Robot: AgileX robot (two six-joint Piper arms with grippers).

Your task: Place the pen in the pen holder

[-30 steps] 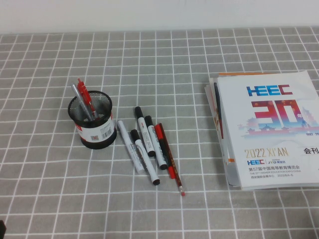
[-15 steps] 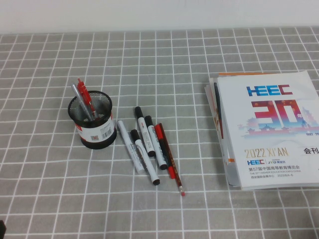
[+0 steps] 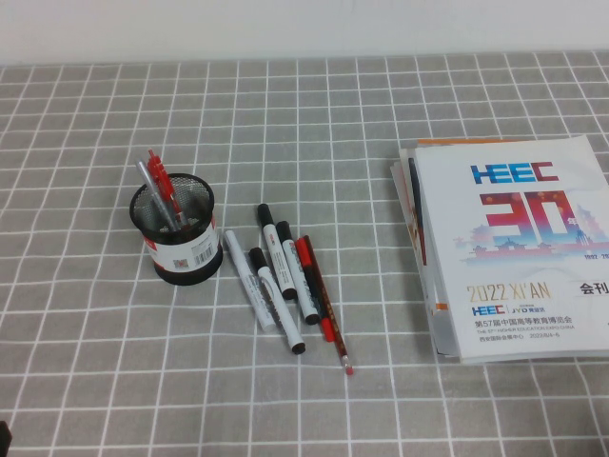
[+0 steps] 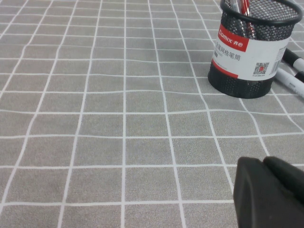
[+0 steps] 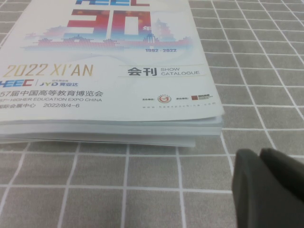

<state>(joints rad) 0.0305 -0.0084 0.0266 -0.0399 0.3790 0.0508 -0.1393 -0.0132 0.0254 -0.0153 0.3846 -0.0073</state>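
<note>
The pen [image 3: 341, 350] is a thin dark-red stick with a pale tip. It lies on the checked cloth at the right edge of a cluster of markers [image 3: 276, 281]. The pen holder [image 3: 174, 233], a black mesh cup with a white and red label, stands upright left of the cluster and holds a red pen and a clear one. It also shows in the left wrist view [image 4: 247, 61], far from my left gripper [image 4: 262, 160], which is shut and empty low over bare cloth. My right gripper [image 5: 259, 153] is shut and empty beside the booklets.
A stack of white booklets [image 3: 514, 248] lies at the right of the table, close to the right gripper in the right wrist view [image 5: 104, 71]. A thicker red-and-black marker [image 3: 314, 286] lies against the pen. A white wall runs along the far edge.
</note>
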